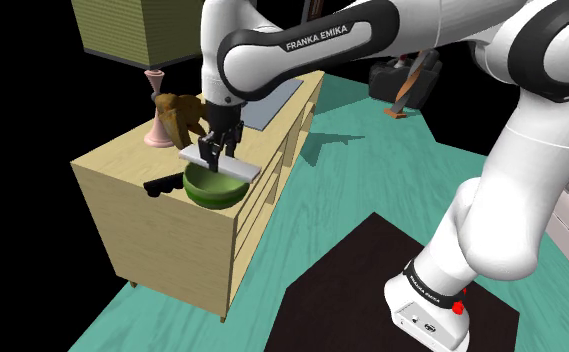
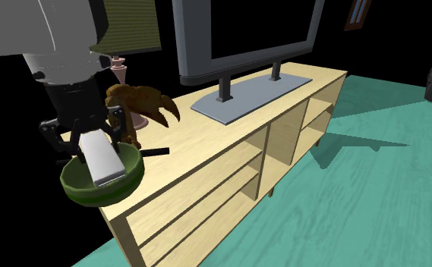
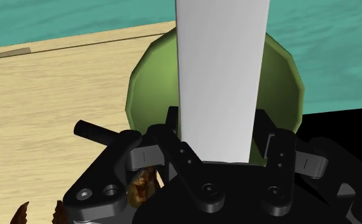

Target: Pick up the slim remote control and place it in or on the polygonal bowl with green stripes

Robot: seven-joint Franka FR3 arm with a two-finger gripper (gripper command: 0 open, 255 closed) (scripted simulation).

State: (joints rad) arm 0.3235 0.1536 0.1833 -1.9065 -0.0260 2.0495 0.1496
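Above green bowl (image 1: 208,191), claw (image 1: 217,155) clasping white remote (image 1: 236,171), bowl's inside half hidden

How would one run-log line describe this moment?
phase: placing | gripper: shut on remote | remote: white, over bowl | bowl: green, on cabinet

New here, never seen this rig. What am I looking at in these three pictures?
A simulated white robot arm on a box stand, with a black two-finger end effector. The shoulder view looks down from beside the stand; the second exterior view sees the wooden cabinet from its shelf side; the wrist view looks along the end effector. On the cabinet: a TV, a pink-based lamp, a brown clawed figure, a small black object and a green bowl. The end effector is shut on a flat white remote, held over the bowl; whether it touches the bowl I cannot tell.
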